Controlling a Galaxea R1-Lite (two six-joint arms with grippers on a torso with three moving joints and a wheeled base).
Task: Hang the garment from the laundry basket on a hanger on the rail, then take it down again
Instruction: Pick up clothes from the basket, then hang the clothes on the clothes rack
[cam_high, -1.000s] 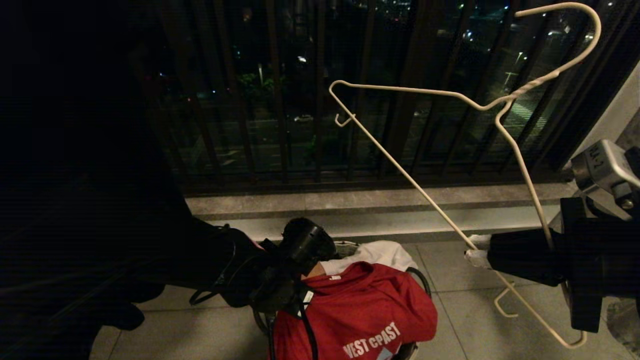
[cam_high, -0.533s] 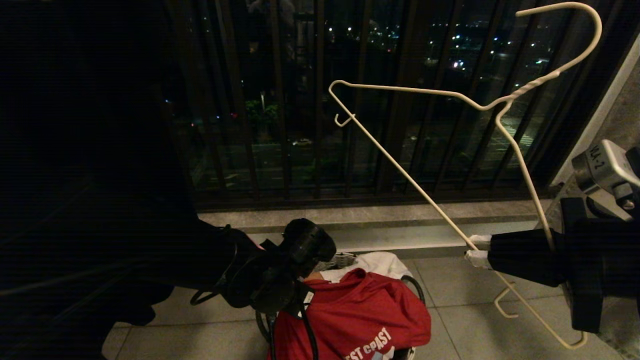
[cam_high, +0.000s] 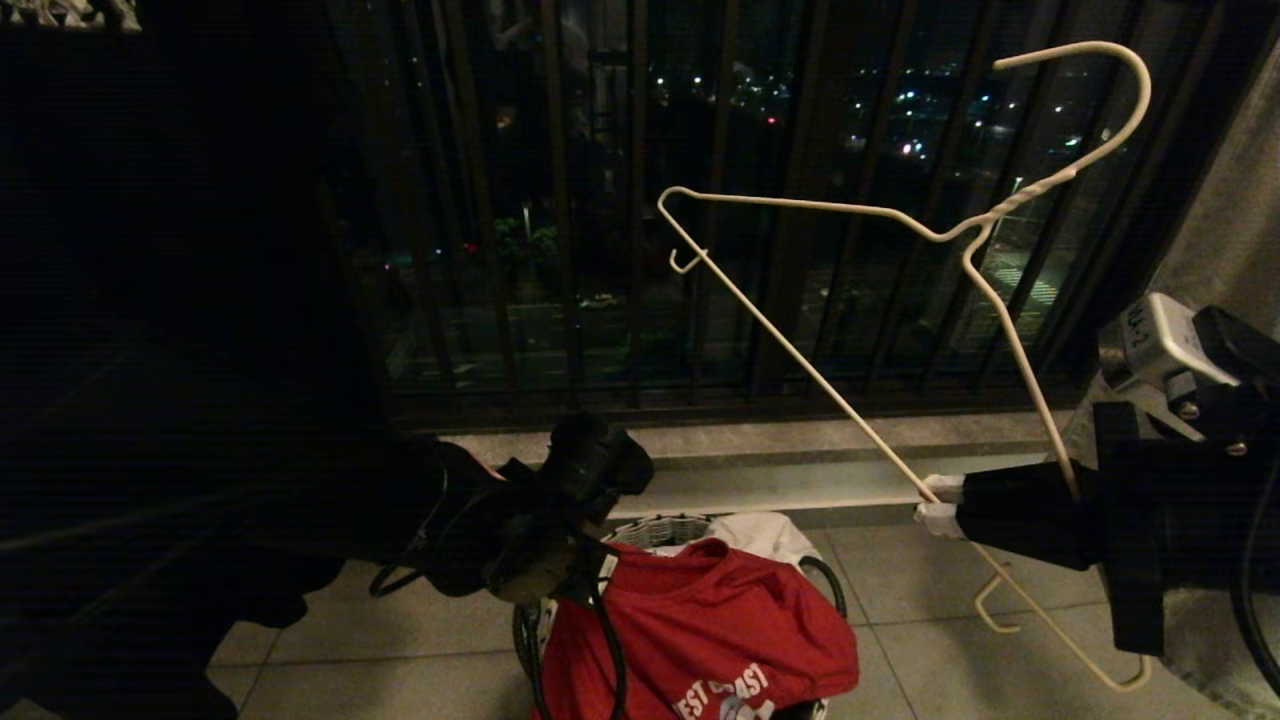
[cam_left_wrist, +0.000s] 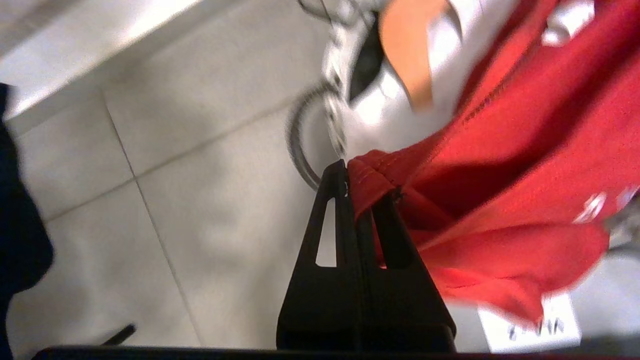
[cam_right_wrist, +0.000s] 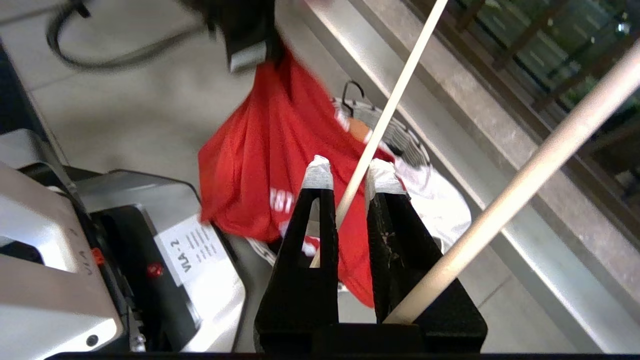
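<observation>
Night balcony, tiled floor (cam_high: 400, 680), dark railing (cam_high: 560, 250) with city lights behind. Left tool (cam_left_wrist: 357, 187) low over the basket (cam_high: 665, 528), fingers pressed together and pinching a fold of the red shirt (cam_high: 720, 630) near a stitched edge; the wrist view shows the hem clamped between the black fingers (cam_left_wrist: 335, 200). Shirt hangs from that pinch and drapes down over the basket's near side, partly out of it, white lettering visible near the lower edge of the head view. Basket sits on the floor just before the stone ledge (cam_high: 800, 450); white cloth (cam_high: 760, 530) is in it behind the shirt, and something orange (cam_left_wrist: 410, 55) also shows inside, can't tell what. Black loop handle (cam_high: 825, 580) sticks out on the basket's right. Right tool (cam_right_wrist: 350, 175) is out at the right of the head view, well apart from the basket and higher, with white-taped fingertips (cam_right_wrist: 320, 172) closed on the hanger (cam_high: 850, 205), wire running between them. Hanger is tilted, hook (cam_high: 1110, 75) up toward the upper right against the railing, far shoulder pointing left, bottom bar slanting down to the tool. Hanger isn't touching the shirt. Robot body with a label plate (cam_right_wrist: 192, 255) shows in the right wrist view beside the shirt.
</observation>
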